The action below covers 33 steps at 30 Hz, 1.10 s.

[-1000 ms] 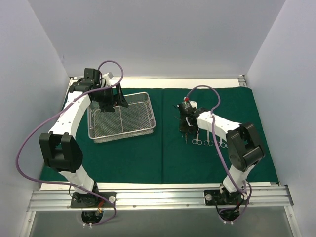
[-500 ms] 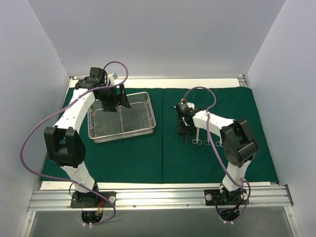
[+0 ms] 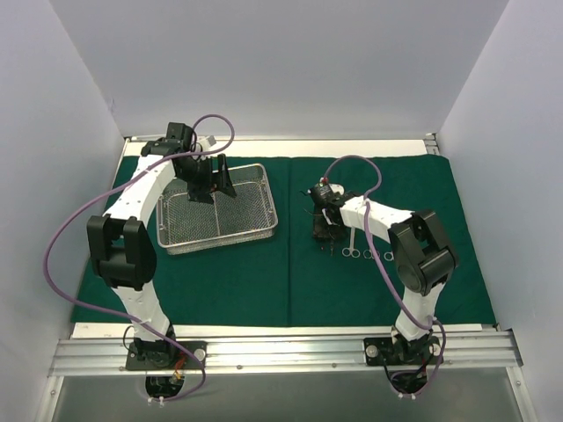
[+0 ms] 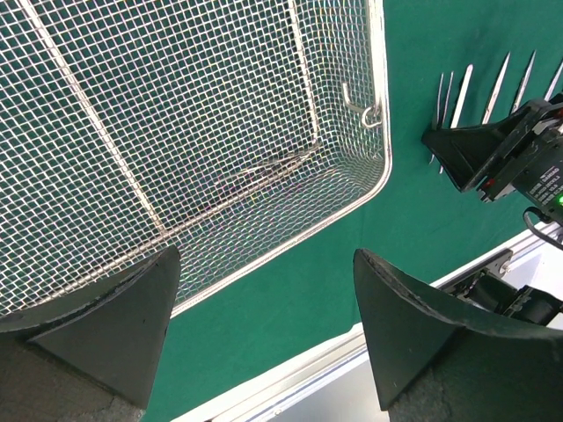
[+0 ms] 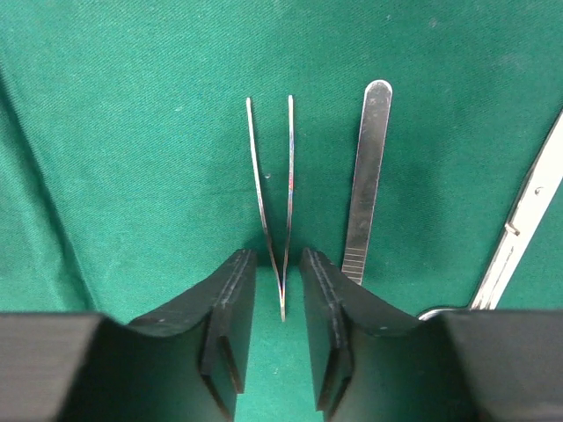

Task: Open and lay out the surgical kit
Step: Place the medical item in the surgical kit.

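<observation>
The dark green cloth [image 3: 229,281] lies spread flat over the table. On its left half stands the silver wire-mesh tray [image 3: 220,242], with nothing in it. My left gripper [image 3: 211,189] hovers over the tray's back part, wide open; in the left wrist view the left gripper [image 4: 264,325] frames the tray's corner [image 4: 384,132]. Steel instruments [image 3: 369,253] lie in a row on the right half. My right gripper [image 5: 277,264] stands low over the tweezers [image 5: 268,176], its jaws slightly apart on either side of the joined end without touching it.
A flat steel handle [image 5: 367,176] lies just right of the tweezers, and another instrument [image 5: 528,211] lies further right. White walls close in the table on three sides. A metal rail [image 3: 281,352] runs along the near edge.
The right gripper's jaws have parted, and the tweezers now lie free on the cloth. The left arm has shifted slightly right over the tray.
</observation>
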Motion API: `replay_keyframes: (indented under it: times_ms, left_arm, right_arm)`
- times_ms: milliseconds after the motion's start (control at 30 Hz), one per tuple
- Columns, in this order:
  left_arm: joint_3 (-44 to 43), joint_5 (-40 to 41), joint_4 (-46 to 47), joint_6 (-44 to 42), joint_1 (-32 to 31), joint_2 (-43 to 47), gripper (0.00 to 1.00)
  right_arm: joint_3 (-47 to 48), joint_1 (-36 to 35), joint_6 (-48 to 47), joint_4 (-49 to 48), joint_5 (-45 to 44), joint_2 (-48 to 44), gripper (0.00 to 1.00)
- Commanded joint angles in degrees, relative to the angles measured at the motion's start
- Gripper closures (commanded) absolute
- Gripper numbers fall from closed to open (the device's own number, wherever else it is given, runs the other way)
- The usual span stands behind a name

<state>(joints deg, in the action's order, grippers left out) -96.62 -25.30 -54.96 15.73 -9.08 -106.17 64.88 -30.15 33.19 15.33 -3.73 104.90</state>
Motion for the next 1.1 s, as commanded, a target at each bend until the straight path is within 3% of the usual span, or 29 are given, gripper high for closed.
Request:
replay_keyframes:
  times_ms: [0,167,333,500,700,733,867,967,1067]
  left_arm:
    - [-3.31,-1.24,-1.82,-2.01,-0.67,-0.79,0.12]
    - [-3.66,-0.72,-2.26,-3.42,-1.81,-1.14,0.13]
    - [-6.21,2.18,-4.97,-5.79,-3.22,-2.81,0.19]
    - [-10.96,10.94,-9.28,-13.17,-7.43,-5.18,0.19]
    - [-12.01,19.22,-10.43,-18.19,-11.83,-7.65,0.18]
    - [-12.28,22.80,-10.34,-16.97,-12.79,-7.39,0.18]
    - [-10.88,20.81,-7.10,-5.38,-9.21,-2.91,0.18]
    - [-9.64,26.68,-6.04,3.84,-6.40,1.39,0.14]
    - [-7.72,29.59,-5.77,6.41,-3.94,5.09,0.13]
  right_arm:
    - [2.09,-0.61,0.03,3.12,-1.81,0.57,0.69]
    - [2.79,-0.79,-0.41,4.00,-2.95,-1.27,0.66]
    - [9.11,-0.61,-4.61,7.43,-6.64,-6.80,0.57]
    - [15.80,0.18,-10.68,11.03,-8.05,-11.11,0.54]
    - [13.35,1.41,-13.50,7.80,-5.78,-20.07,0.53]
    - [12.21,1.50,-14.55,6.04,-3.07,-20.96,0.54]
    - [8.42,1.33,-23.33,-0.30,13.01,-22.64,0.53]
    - [12.19,0.18,-29.13,-1.70,16.28,-19.40,0.54]
    - [18.25,-1.05,-36.15,-2.06,20.24,-13.43,0.54]
